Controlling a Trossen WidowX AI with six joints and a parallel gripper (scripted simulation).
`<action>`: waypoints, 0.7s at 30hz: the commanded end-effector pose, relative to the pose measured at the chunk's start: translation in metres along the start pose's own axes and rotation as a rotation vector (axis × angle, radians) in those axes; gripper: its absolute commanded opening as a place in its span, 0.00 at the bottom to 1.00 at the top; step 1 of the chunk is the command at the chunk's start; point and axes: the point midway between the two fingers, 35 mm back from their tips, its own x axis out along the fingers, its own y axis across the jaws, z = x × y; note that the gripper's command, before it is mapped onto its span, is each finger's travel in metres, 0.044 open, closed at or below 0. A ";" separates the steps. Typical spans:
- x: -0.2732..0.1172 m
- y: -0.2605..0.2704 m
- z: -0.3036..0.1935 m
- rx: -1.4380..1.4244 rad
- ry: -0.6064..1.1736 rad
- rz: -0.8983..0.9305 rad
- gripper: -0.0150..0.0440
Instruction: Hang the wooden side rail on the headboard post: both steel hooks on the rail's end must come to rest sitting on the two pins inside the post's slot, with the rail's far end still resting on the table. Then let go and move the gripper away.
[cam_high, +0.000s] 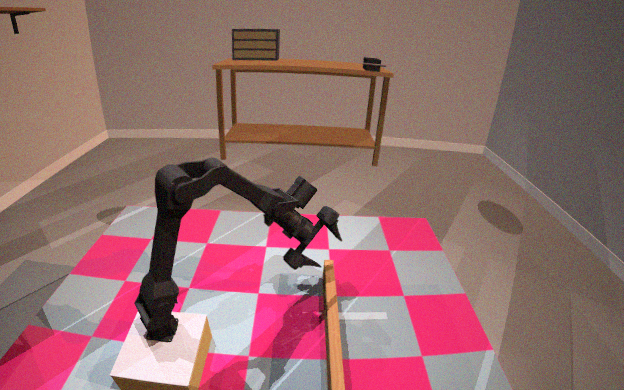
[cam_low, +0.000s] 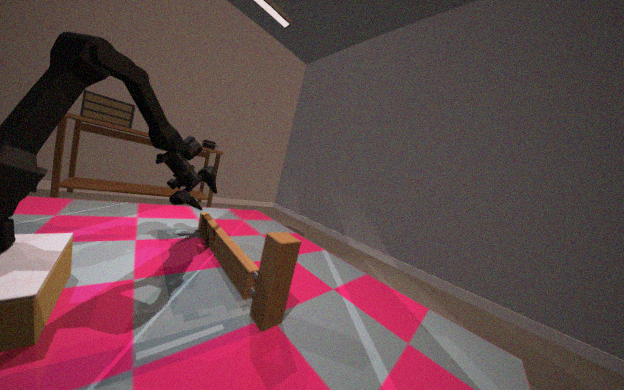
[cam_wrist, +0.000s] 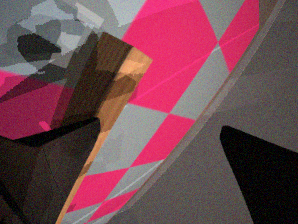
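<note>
The wooden side rail (cam_high: 333, 325) (cam_low: 229, 254) (cam_wrist: 111, 95) stands on its long narrow edge. Its far end lies near my gripper. Its other end is close to the wooden headboard post (cam_low: 276, 280), which stands upright. Small bits of grey metal show in the narrow gap between rail and post in the exterior view. The slot and pins are hidden, and I cannot tell whether the hooks sit on them. My gripper (cam_high: 330, 253) (cam_low: 208, 200) (cam_wrist: 161, 128) is open wide and empty, tilted downward above the rail's far end. One fingertip is close to that end.
The arm's base stands on a white-topped block (cam_high: 162, 350) (cam_low: 52, 265) left of the rail. The checkered floor mat (cam_high: 452, 320) (cam_low: 365, 300) lies under the rail and post. A wooden workbench (cam_high: 300, 135) stands at the back wall, beyond the mat.
</note>
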 end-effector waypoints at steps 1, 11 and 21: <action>0.017 0.015 -0.034 0.266 0.026 -0.031 1.00; 0.039 0.060 -0.130 0.987 0.091 -0.205 1.00; 0.026 0.139 -0.224 1.593 0.156 -0.436 1.00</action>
